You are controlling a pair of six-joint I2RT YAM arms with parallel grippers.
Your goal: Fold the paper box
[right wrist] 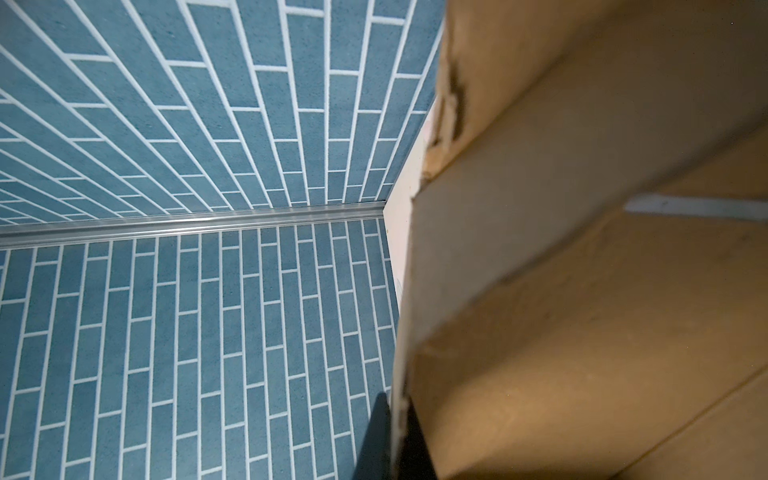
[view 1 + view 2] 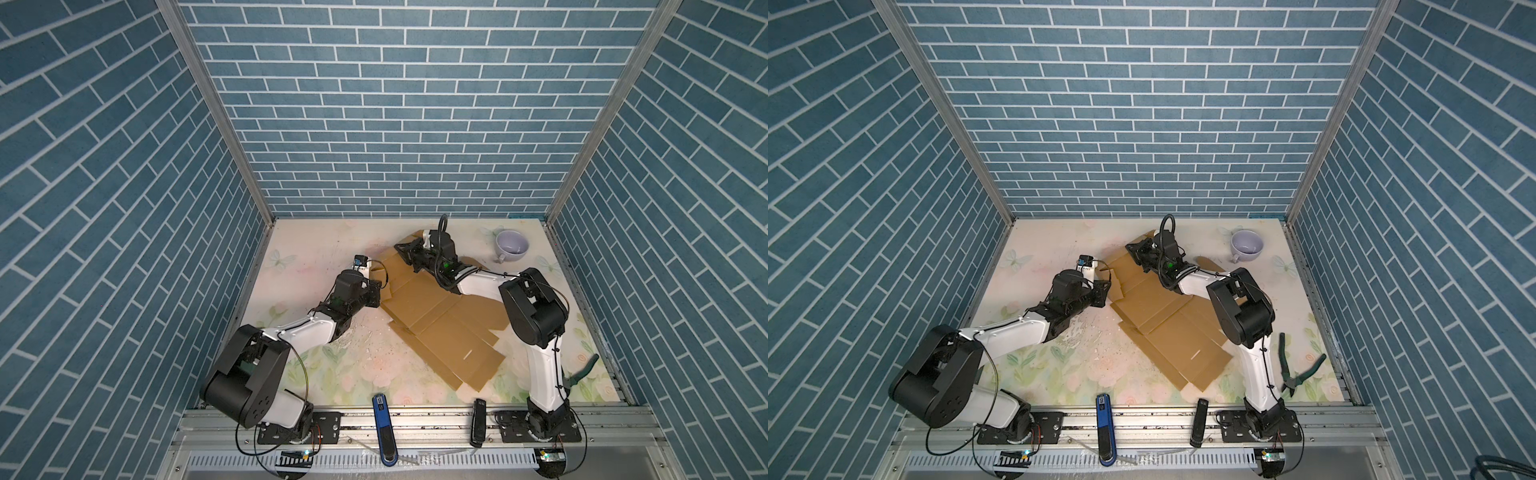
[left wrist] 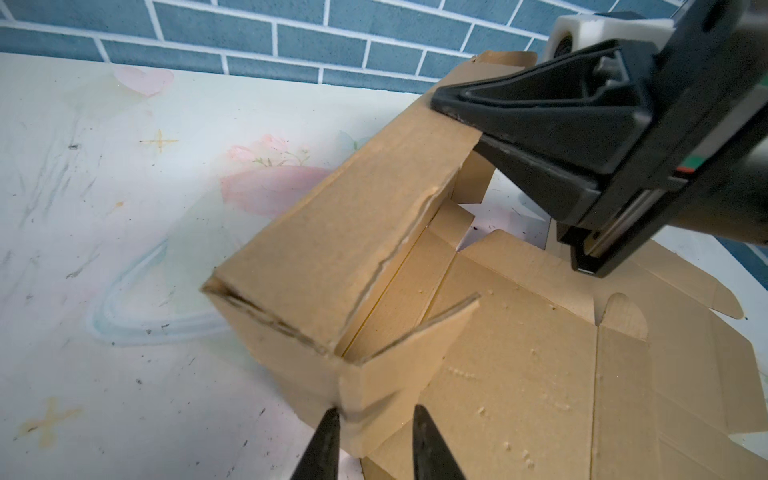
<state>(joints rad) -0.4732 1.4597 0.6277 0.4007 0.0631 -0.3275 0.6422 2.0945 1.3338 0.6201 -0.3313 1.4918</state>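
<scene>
The paper box (image 2: 440, 324) (image 2: 1163, 328) is a brown cardboard blank lying mostly flat in the middle of the table. One long side wall (image 3: 332, 232) is folded up and over along its left far edge. My left gripper (image 3: 376, 419) (image 2: 380, 286) is at the near corner of that wall. Its jaws stand apart around the corner flap, and one finger (image 3: 330, 436) touches the cardboard. My right gripper (image 1: 397, 409) (image 2: 402, 250) is shut on the wall's far end and pinches the thin cardboard edge (image 1: 582, 291). It also shows in the left wrist view as the right gripper (image 3: 453, 104).
A lilac cup (image 2: 512, 245) stands at the back right corner. Green-handled pliers (image 2: 1296, 370) lie at the right front behind the right arm. A blue tool (image 2: 381, 419) and a black tool (image 2: 478, 419) rest across the front rail. Blue brick walls close in three sides.
</scene>
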